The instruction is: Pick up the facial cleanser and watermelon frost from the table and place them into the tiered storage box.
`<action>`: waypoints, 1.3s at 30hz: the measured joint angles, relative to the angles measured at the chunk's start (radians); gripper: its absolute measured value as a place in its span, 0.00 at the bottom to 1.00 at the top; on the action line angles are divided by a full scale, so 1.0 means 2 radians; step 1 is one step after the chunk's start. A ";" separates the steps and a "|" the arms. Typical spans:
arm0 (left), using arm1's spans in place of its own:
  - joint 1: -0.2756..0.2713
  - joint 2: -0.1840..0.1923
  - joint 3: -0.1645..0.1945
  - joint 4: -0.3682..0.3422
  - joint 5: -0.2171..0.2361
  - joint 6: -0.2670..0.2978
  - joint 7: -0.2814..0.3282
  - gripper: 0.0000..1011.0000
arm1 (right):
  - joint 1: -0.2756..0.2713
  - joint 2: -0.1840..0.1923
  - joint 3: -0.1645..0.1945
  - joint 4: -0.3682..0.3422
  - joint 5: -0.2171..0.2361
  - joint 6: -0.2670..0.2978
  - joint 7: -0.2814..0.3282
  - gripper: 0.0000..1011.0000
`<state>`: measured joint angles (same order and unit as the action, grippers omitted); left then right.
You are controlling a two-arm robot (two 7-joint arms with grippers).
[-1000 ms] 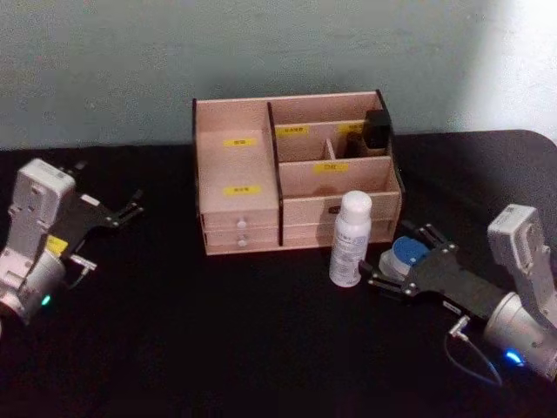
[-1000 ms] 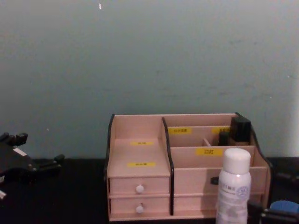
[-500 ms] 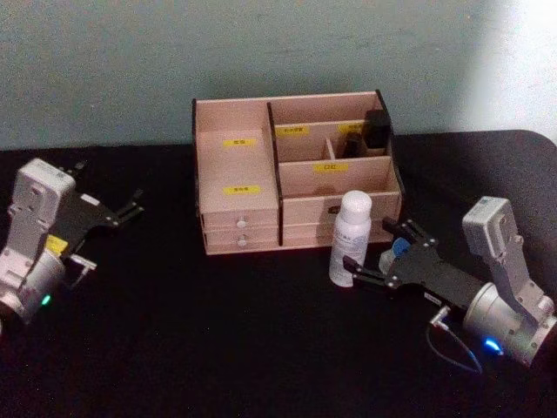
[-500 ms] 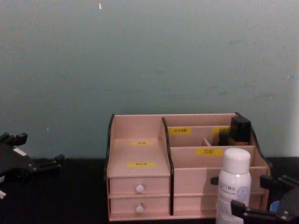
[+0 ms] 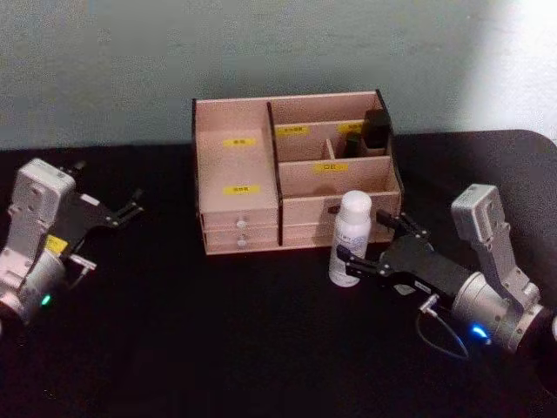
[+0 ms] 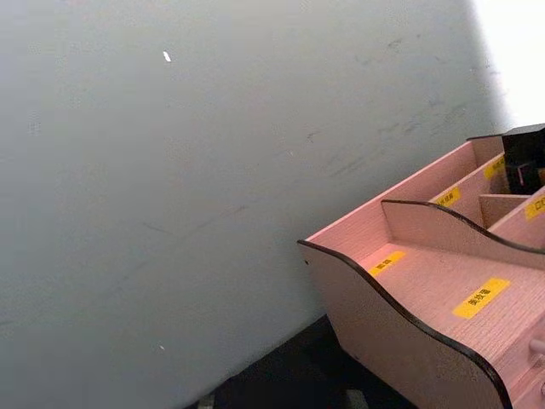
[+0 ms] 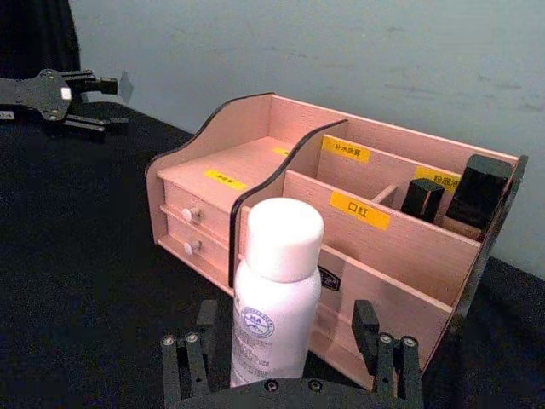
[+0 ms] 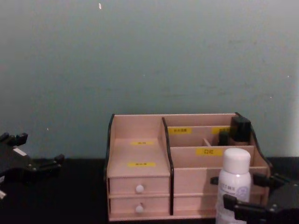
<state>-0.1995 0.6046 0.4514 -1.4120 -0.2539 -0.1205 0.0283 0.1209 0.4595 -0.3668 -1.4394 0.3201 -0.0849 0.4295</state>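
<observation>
A white bottle with a white cap (image 5: 352, 237) (image 7: 274, 294) (image 8: 232, 184) stands on the black table in front of the tiered storage box (image 5: 239, 174) (image 7: 196, 162) (image 8: 135, 154) (image 6: 383, 315). I cannot tell whether it is the facial cleanser or the watermelon frost; the other one is hidden. My right gripper (image 5: 364, 238) (image 7: 281, 362) (image 8: 246, 192) is open, one finger on each side of the bottle's lower half, not pressing it. My left gripper (image 5: 130, 205) (image 7: 104, 102) (image 8: 37, 151) rests open at the far left, apart from everything.
Two black items (image 5: 377, 129) (image 7: 481, 192) (image 8: 239, 128) stand in the box's rear right compartment. Two white-knobbed drawers (image 5: 241, 231) face me. A grey wall rises just behind the box. Bare black table (image 5: 218, 331) spreads in front.
My right gripper has slid left, over a blue-topped item, and now straddles the white bottle; that blue-topped item is now covered. The left arm stayed put.
</observation>
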 joint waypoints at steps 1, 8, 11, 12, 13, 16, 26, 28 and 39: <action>0.000 0.000 0.000 0.000 0.000 0.000 0.000 0.99 | 0.002 -0.002 0.001 0.002 -0.001 0.002 0.002 0.99; 0.000 0.000 0.000 0.000 0.000 0.000 0.000 0.99 | 0.009 -0.011 0.002 0.010 -0.005 0.007 0.009 0.99; 0.000 0.000 0.000 0.000 0.000 0.000 0.000 0.99 | 0.011 -0.014 0.002 0.014 -0.006 0.009 0.011 0.99; 0.000 0.000 0.000 0.000 0.000 0.000 0.000 0.99 | 0.012 -0.014 0.002 0.014 -0.007 0.009 0.012 0.99; 0.000 0.000 0.000 0.000 0.000 0.000 0.000 0.99 | 0.012 -0.015 0.002 0.015 -0.007 0.009 0.012 0.99; 0.000 0.000 0.000 0.000 0.000 0.000 0.000 0.99 | 0.015 -0.017 0.002 0.018 -0.008 0.010 0.014 0.99; 0.000 0.000 0.000 0.000 0.000 0.000 0.000 0.99 | 0.021 -0.024 0.001 0.026 -0.009 0.012 0.017 0.99; 0.000 0.000 0.000 0.000 0.000 0.000 0.000 0.99 | 0.023 -0.025 0.000 0.029 -0.009 0.012 0.018 0.99; 0.000 0.000 0.000 0.000 0.000 0.000 0.000 0.99 | 0.027 -0.028 -0.001 0.033 -0.008 0.016 0.020 0.99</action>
<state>-0.1995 0.6047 0.4514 -1.4120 -0.2539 -0.1205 0.0283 0.1752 0.4044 -0.3689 -1.3729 0.3032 -0.0527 0.4703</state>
